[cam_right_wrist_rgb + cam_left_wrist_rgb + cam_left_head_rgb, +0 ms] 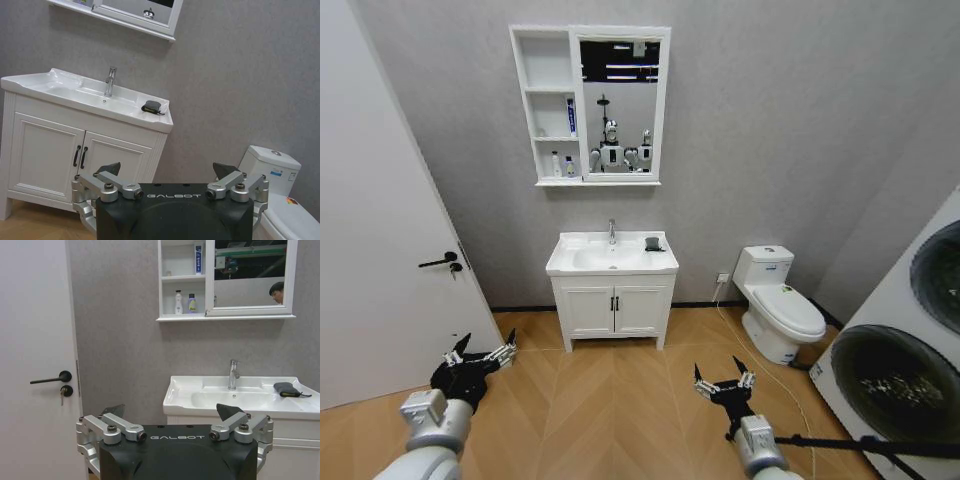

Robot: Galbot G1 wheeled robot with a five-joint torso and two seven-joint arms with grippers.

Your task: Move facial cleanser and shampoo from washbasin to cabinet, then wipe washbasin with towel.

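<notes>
Washbasin (663,262): white glossy ceramic, rectangular top with oval bowl, at centre of head view, against grey textured wall.
Tap (612,231): slim chrome column, upright at 12 o'clock of the bowl.
Towel (653,244): small dark folded cloth, soft and lumpy, lying on the basin's flat rim at 3 o'clock of the bowl, apart from the tap.
Cabinet (620,31): white wall-hung frame at 12 o'clock of the basin, tall mirror panel with three open niches on its left side.
Bottles (183,302): two small upright ones, white and purple-blue, side by side in the lowest niche; which is cleanser or shampoo cannot be told.
Tube (198,252): blue and white, standing in the middle niche.
Vanity (613,310): white two-door floor unit with dark handles, directly under the basin.
Left gripper (483,354): black body, silver linkages, dark pointed tips spread wide, empty, low at 7 o'clock over herringbone wood floor.
Right gripper (720,377): same build, tips spread apart, empty, low at 5 o'clock.
Toilet (779,307): white glossy, at 3 o'clock of the vanity.
Door (380,250): white, black lever handle, at 9 o'clock.
Washing machines (910,370): white, dark round windows, at 4 o'clock.
</notes>
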